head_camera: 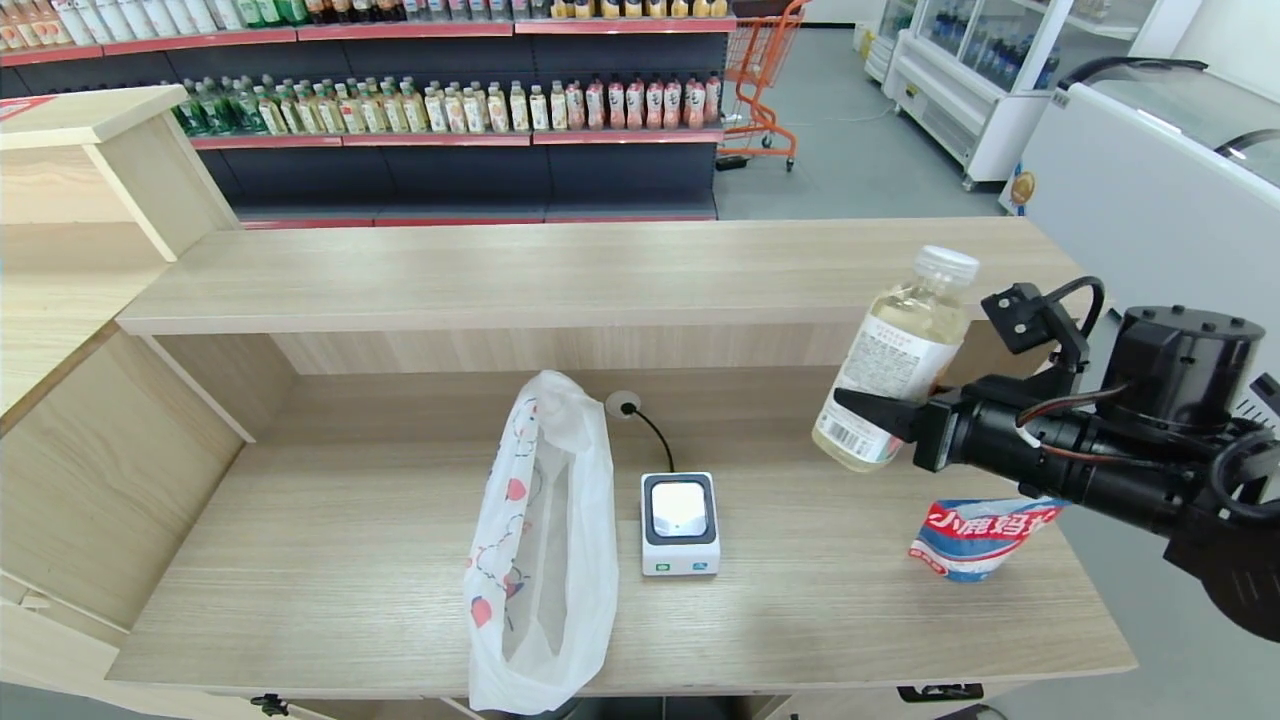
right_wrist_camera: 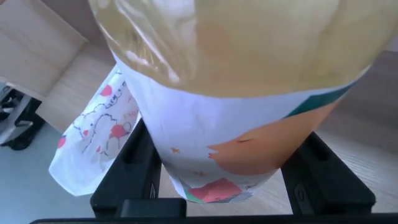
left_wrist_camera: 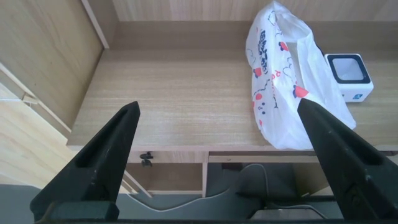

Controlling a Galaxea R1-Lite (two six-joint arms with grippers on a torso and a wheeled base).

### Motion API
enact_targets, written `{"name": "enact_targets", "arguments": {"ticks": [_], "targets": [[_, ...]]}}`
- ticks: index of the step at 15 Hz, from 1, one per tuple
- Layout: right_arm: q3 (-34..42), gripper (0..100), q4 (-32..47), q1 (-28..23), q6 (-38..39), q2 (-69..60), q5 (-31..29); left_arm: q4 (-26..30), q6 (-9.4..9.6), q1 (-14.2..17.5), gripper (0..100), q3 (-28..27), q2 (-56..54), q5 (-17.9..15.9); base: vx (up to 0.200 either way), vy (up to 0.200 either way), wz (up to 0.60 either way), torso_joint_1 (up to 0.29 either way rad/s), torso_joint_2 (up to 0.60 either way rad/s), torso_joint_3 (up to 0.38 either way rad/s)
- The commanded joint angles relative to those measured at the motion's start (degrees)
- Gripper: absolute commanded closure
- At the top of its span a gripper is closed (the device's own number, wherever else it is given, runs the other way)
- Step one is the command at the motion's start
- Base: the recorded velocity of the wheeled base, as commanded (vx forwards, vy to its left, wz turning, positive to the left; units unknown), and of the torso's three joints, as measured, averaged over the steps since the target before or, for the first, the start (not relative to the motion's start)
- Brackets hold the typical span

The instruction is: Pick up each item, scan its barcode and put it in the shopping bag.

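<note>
Counter (head_camera: 300, 560): one shopping bag (head_camera: 545, 540), one scanner (head_camera: 679, 522), one pouch (head_camera: 975, 540), one bottle (head_camera: 895, 365) aloft.

Left half: bare counter (head_camera: 330, 540) from the shopping bag (head_camera: 545, 540) out to 9 o'clock, with room for my wide-spread left claw (left_wrist_camera: 219, 107).
Centre: the bag lies just beside the scanner (head_camera: 679, 522), at its 9 o'clock, with a narrow gap between them.
Scanner's 12 o'clock: a cable (head_camera: 655, 435) crosses to the back wall.
Scanner's 3 o'clock: a bare strip, then the snack pouch (head_camera: 975, 540).
Scanner's 2 o'clock: the bottle (head_camera: 895, 360) clamped in my right claw (head_camera: 885, 410) hangs high.
Back: the upper ledge (head_camera: 600, 270) caps the wall.
Far 9 o'clock: a side panel (head_camera: 120, 470) closes the counter.
</note>
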State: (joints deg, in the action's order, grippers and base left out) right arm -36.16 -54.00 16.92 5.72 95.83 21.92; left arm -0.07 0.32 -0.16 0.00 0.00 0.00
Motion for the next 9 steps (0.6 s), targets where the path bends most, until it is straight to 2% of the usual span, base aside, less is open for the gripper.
{"name": "enact_targets", "arguments": {"ticks": [1, 9], "targets": [[-0.23, 100, 0.74, 1.71, 0.0, -0.38, 0.05, -0.01, -0.05, -0.02, 0, 0.0, 0.0, 0.0, 0.0, 0.0, 0.0, 0.0, 0.0, 0.0], [-1.2, 100, 6.28, 6.9, 0.52, -1.61, 0.41, -0.01, -0.05, -0.02, 0, 0.0, 0.0, 0.0, 0.0, 0.2, 0.0, 0.003, 0.0, 0.004]]}}
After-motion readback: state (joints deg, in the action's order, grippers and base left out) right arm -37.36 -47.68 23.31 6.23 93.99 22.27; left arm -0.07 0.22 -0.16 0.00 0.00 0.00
